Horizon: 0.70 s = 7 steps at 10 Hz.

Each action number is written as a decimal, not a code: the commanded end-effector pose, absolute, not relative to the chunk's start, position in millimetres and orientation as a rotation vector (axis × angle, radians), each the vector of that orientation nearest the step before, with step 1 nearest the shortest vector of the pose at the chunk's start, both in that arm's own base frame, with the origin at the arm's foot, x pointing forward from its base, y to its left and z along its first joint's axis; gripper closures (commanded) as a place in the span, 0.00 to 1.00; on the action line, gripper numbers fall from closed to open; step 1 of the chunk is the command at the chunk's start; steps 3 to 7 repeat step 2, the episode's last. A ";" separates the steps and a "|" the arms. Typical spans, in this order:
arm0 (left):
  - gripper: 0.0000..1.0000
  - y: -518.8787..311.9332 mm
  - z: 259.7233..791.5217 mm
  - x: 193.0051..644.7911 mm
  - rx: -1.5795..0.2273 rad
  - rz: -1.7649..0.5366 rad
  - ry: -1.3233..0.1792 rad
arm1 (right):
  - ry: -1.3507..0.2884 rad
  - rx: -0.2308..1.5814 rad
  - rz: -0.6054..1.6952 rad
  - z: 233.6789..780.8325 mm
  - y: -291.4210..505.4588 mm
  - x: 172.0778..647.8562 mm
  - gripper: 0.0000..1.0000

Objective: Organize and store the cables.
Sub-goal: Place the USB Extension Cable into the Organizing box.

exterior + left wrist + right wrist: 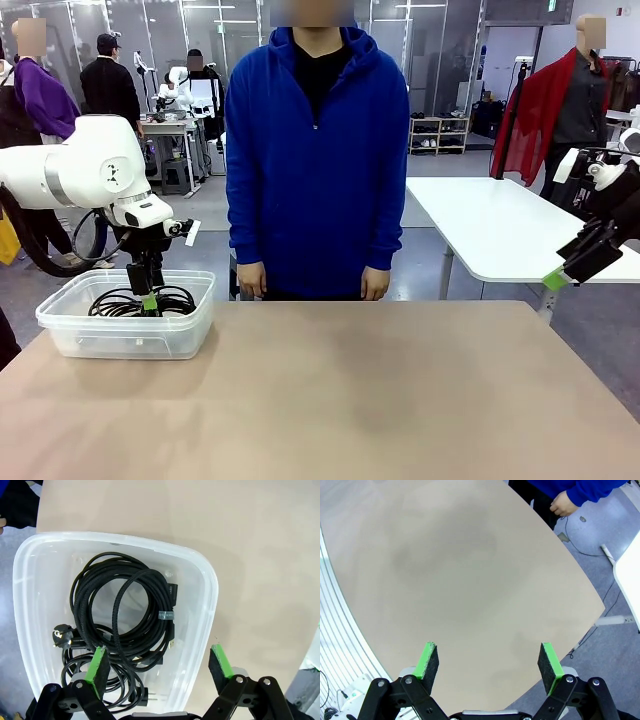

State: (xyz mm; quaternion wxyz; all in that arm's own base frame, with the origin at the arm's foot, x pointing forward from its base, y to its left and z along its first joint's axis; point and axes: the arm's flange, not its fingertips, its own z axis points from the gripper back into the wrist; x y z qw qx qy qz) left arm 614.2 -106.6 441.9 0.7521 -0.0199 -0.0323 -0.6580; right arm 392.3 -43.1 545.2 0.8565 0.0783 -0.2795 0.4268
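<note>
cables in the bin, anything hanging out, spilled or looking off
Nothing stands out. The cables lie coiled inside the clear plastic bin, none draped over its rim. The left gripper is open above them, holding nothing, and the right gripper is open over the table.

The cables (120,615) look matt black, one with a woven, braided sheath, coiled in a translucent, slightly glossy plastic bin (200,610) on a smooth matt beige table (380,400), while the fingers (97,665) carry rough-looking green pads.
</note>
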 end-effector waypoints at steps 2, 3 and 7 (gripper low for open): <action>0.00 -106.2 444.1 617.5 -0.042 -1.445 -0.065 | -0.594 0.174 0.889 544.6 -41.7 393.8 0.00; 0.00 -106.2 444.1 617.5 -0.042 -1.445 -0.065 | -0.594 0.174 0.889 544.6 -41.7 393.8 0.00; 0.00 -106.2 444.1 617.5 -0.042 -1.445 -0.065 | -0.594 0.174 0.889 544.6 -41.7 393.8 0.00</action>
